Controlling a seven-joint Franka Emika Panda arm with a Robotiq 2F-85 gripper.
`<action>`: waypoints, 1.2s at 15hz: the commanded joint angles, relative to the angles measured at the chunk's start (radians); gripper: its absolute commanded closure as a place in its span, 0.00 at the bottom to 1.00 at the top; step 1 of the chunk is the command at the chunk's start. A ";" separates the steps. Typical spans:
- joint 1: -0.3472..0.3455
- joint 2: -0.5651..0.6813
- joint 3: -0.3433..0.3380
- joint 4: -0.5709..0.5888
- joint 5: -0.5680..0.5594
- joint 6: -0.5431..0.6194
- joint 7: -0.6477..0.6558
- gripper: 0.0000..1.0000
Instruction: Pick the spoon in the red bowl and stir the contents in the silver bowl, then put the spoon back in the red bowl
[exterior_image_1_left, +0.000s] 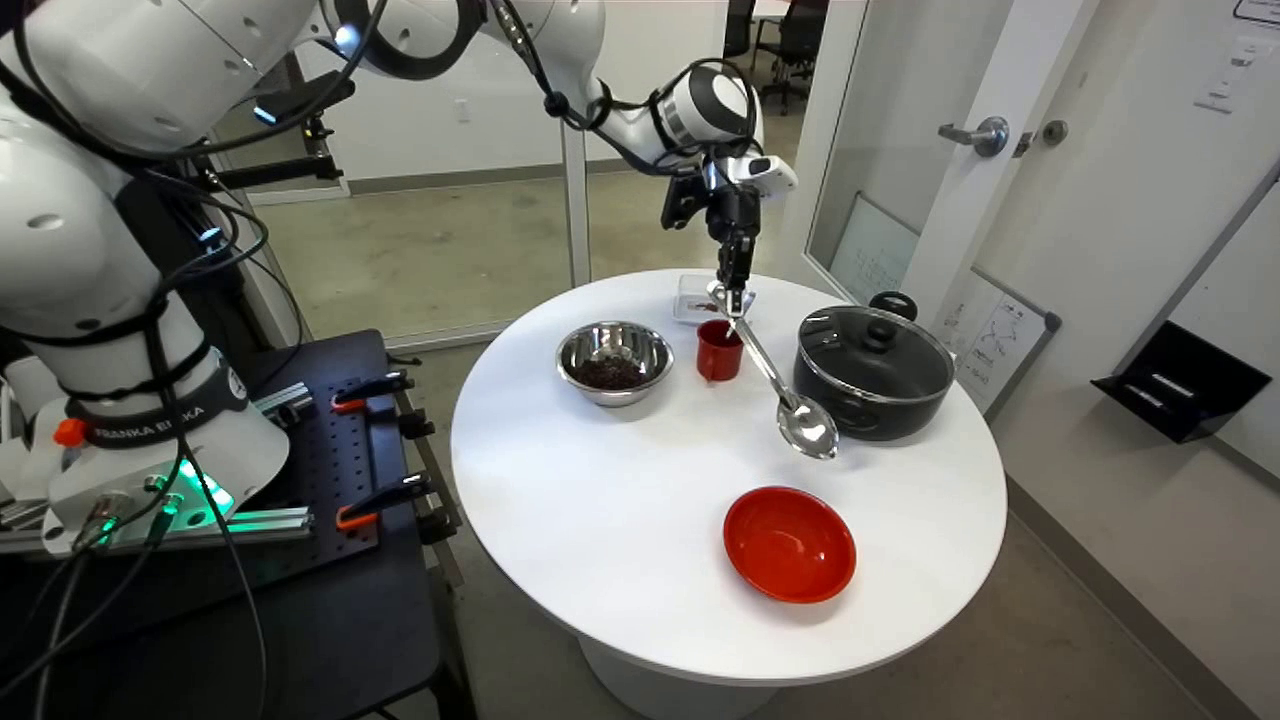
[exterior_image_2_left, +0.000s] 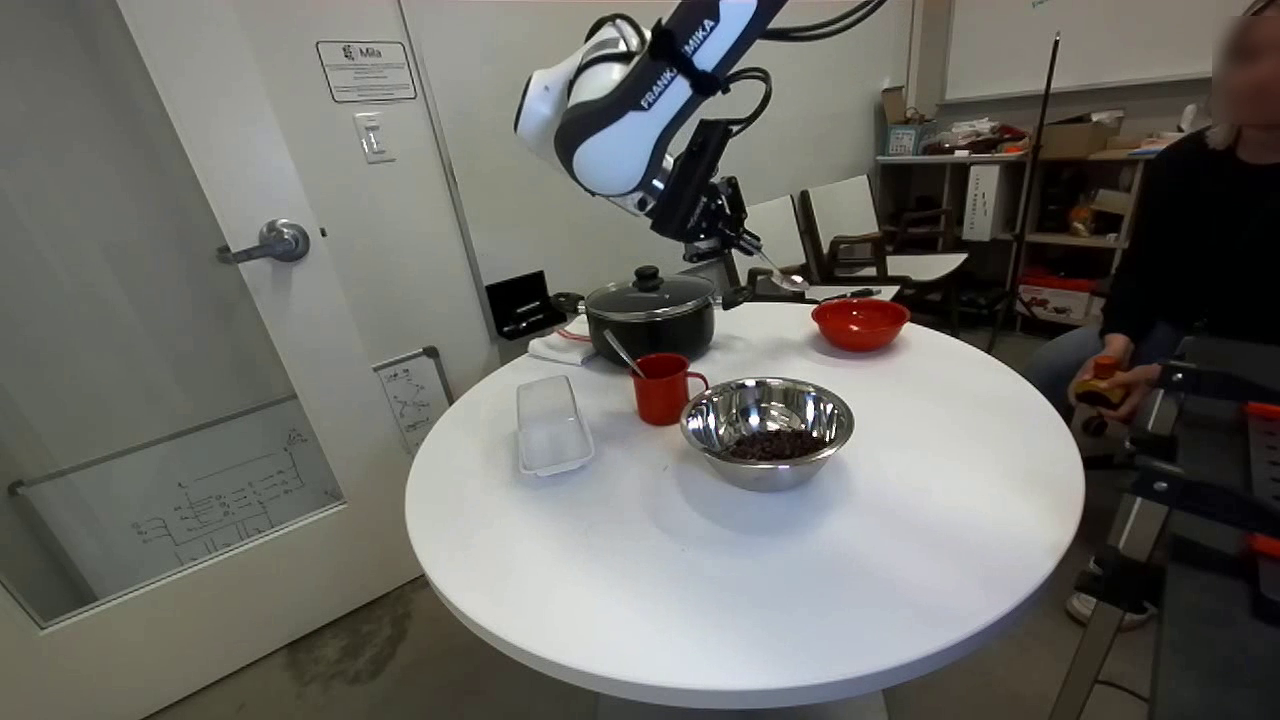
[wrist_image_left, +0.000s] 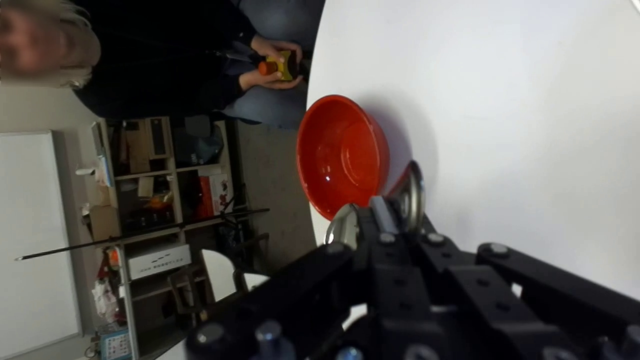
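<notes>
My gripper (exterior_image_1_left: 736, 298) is shut on the silver spoon (exterior_image_1_left: 806, 428) by its handle and holds it above the far part of the table. The spoon's oval head points down and toward the red bowl (exterior_image_1_left: 790, 545), outside it. In an exterior view the spoon head (exterior_image_2_left: 790, 282) hangs in the air between the pot and the red bowl (exterior_image_2_left: 860, 326). In the wrist view the spoon (wrist_image_left: 342, 227) shows on both sides of the fingertips (wrist_image_left: 392, 215), with the empty red bowl (wrist_image_left: 345, 150) beyond. The silver bowl (exterior_image_1_left: 612, 396) holds dark contents (exterior_image_2_left: 775, 445); no spoon is in it.
A black lidded pot (exterior_image_1_left: 868, 395) stands close beside the spoon. A small red cup (exterior_image_2_left: 662, 392) with a utensil in it and a clear plastic tray (exterior_image_2_left: 553, 430) stand near the silver bowl. A person (wrist_image_left: 165, 55) sits beyond the white round table (exterior_image_1_left: 600, 500).
</notes>
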 joint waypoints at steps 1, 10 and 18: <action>-0.042 -0.142 0.052 -0.124 0.090 0.091 -0.050 0.99; -0.153 -0.360 0.118 -0.342 0.361 0.263 -0.299 0.99; -0.214 -0.466 0.155 -0.444 0.514 0.278 -0.521 0.99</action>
